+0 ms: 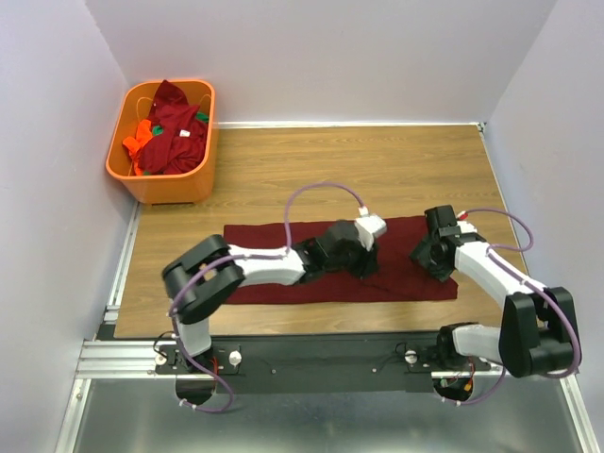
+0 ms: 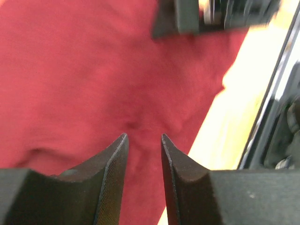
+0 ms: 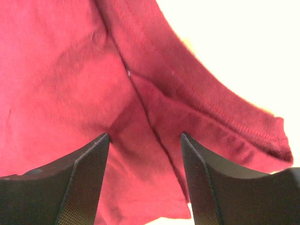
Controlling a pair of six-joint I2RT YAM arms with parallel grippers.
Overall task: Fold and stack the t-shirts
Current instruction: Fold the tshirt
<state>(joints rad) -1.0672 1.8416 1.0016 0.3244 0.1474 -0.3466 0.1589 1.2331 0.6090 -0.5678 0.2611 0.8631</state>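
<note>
A dark maroon t-shirt (image 1: 283,260) lies folded into a long strip across the table's front. My left gripper (image 1: 354,253) is low over its middle-right part. In the left wrist view the gripper (image 2: 143,136) has its jaws a narrow gap apart, with wrinkled cloth (image 2: 70,84) below and between the tips. My right gripper (image 1: 429,257) is over the strip's right end. In the right wrist view it (image 3: 145,135) is wide open above the shirt (image 3: 61,70), near a hemmed edge (image 3: 225,117). More t-shirts (image 1: 175,132), maroon, orange and green, fill the basket.
The orange plastic basket (image 1: 165,187) stands at the back left corner against the wall. The bare wooden table (image 1: 377,170) lies behind the strip. The metal frame rail (image 1: 311,357) runs along the front edge. The right gripper body shows at the top of the left wrist view (image 2: 215,16).
</note>
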